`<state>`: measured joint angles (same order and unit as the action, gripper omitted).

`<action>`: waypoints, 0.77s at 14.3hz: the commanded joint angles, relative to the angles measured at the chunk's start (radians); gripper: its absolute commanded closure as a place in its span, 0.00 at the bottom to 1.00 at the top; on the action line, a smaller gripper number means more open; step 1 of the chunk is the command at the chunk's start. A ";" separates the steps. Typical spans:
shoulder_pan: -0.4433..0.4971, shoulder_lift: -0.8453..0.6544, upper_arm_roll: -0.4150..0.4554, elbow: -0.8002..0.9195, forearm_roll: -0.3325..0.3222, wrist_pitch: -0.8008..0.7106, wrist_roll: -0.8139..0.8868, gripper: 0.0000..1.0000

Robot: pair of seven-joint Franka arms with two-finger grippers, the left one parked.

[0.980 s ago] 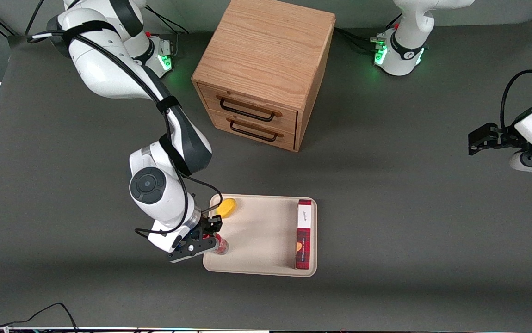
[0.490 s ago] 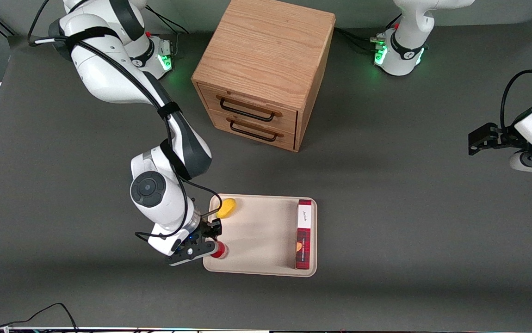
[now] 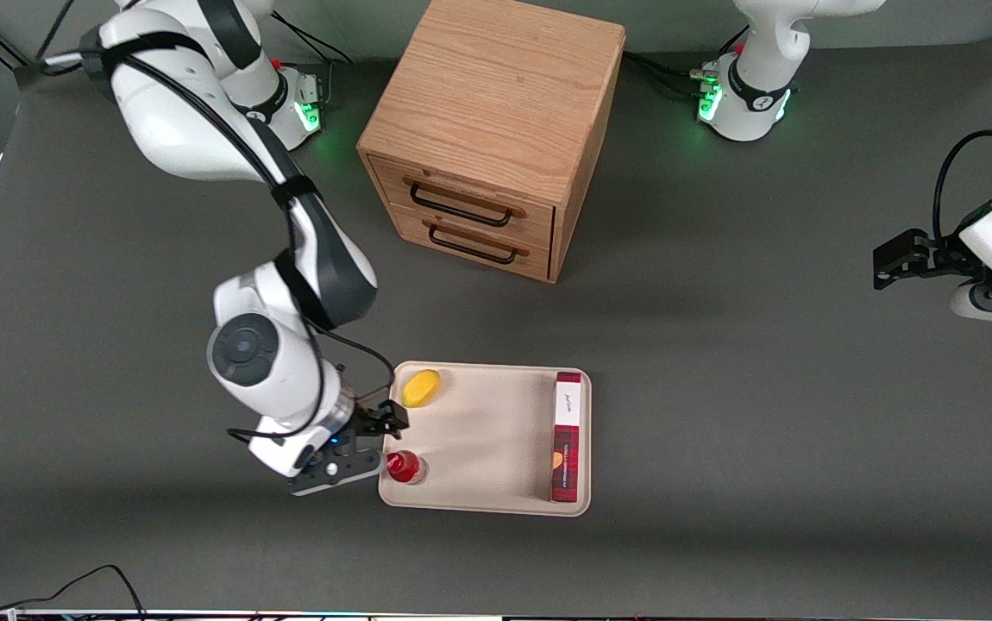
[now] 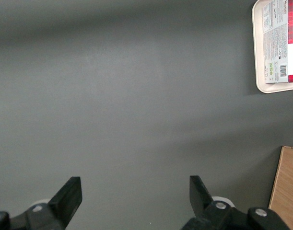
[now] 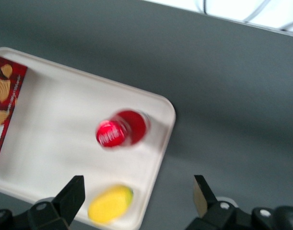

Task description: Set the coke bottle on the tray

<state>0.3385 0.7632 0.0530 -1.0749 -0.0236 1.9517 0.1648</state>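
Observation:
The coke bottle (image 3: 404, 467) stands upright on the beige tray (image 3: 487, 483), in the tray's corner nearest the front camera at the working arm's end. In the right wrist view I look down on the bottle's red cap (image 5: 112, 134) inside the tray's rounded corner (image 5: 165, 124). My right gripper (image 3: 356, 444) is open and empty. It hangs above the table just off the tray's edge, beside the bottle and apart from it. Its fingertips (image 5: 74, 194) frame the tray's rim.
A yellow fruit (image 3: 421, 387) lies on the tray farther from the front camera than the bottle, also in the right wrist view (image 5: 109, 204). A tall red and white box (image 3: 568, 436) lies along the tray's parked-arm edge. A wooden two-drawer cabinet (image 3: 487, 129) stands farther back.
My gripper has let go of the bottle, opened, and risen a little. The bottle stays standing on the tray.

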 commanded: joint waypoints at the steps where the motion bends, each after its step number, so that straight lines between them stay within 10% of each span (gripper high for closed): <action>1: -0.058 -0.242 0.010 -0.220 0.027 -0.083 0.001 0.00; 11: -0.308 -0.843 0.016 -0.724 0.037 -0.172 -0.133 0.00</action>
<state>0.0793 0.0084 0.0578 -1.7112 -0.0142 1.7699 0.0554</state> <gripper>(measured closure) 0.000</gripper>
